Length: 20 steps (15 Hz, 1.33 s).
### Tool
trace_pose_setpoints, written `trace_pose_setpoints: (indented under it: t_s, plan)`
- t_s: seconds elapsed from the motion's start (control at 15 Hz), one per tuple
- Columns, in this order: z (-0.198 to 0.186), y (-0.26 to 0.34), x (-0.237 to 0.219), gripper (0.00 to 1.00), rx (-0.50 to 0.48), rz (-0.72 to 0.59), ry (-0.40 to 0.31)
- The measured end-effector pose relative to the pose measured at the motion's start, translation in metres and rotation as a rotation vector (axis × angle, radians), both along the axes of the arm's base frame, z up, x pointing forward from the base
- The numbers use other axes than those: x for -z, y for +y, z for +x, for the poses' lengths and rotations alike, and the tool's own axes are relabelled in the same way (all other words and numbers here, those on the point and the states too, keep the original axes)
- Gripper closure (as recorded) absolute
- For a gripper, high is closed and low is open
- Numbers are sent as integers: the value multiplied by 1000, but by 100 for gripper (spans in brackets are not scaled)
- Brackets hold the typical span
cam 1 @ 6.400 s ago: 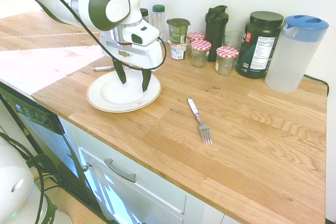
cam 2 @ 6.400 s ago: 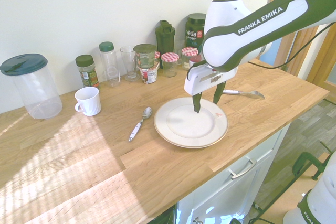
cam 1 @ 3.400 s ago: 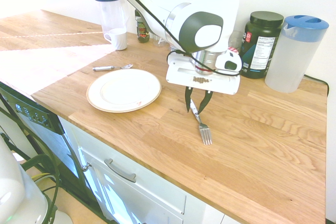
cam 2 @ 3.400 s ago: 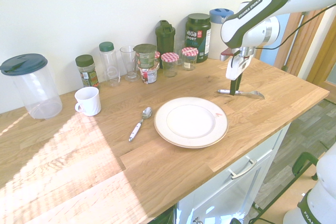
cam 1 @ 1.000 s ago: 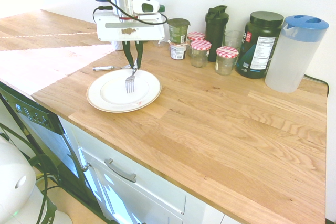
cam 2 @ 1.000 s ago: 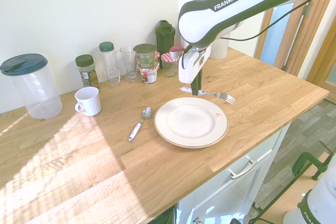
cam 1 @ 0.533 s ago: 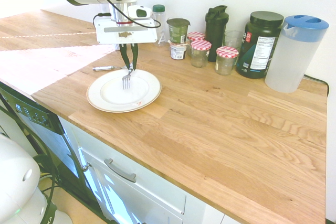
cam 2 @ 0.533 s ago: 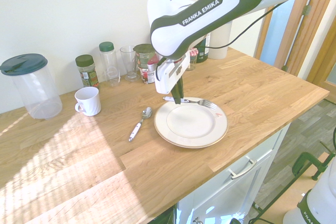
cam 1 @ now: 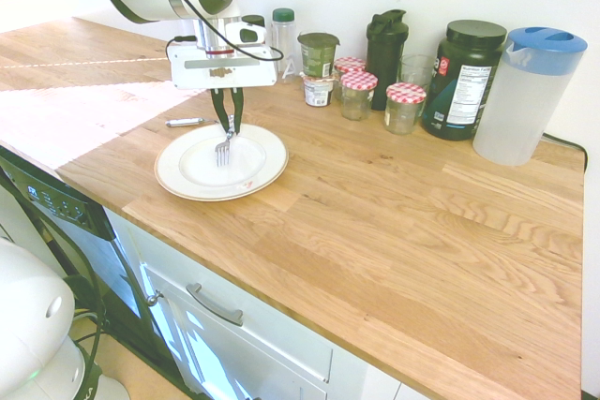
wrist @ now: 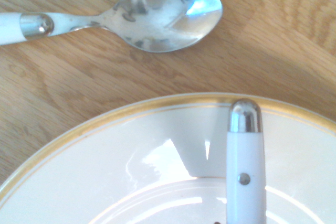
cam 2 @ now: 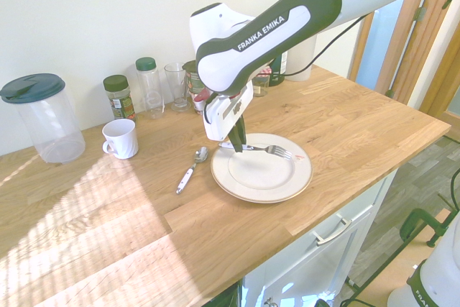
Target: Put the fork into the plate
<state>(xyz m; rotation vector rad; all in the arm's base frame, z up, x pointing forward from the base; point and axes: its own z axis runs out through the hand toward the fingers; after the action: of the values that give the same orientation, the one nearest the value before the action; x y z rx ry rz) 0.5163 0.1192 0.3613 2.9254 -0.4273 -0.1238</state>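
Spoon (cam 2: 191,167) at the plate's (cam 2: 295,177) nine o'clock, jars behind; claw (cam 2: 238,144) clamped on pale-handled fork (cam 2: 267,150), tines seemingly just above it.

"FRANKA EMIKA" stands in white capitals along the dark band of the robot arm (cam 2: 262,30) in the second exterior view, slanting up toward two o'clock. The dark green tub (cam 1: 463,79) against the wall carries a white panel headed "Nutrition Facts"; its finer print is too small to read. Other jar labels are illegible.
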Motion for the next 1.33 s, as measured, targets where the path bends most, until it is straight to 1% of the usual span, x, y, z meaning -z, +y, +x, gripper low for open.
trace_pose_setpoints:
  t_s: [0.67, 0.73, 1.33]
  plan:
    - [4, -14, 8, 100, 12, -5, 11]
    - [4, -14, 10, 0, 11, -5, 14]
    - [6, -19, 11, 0, -7, -10, 18]
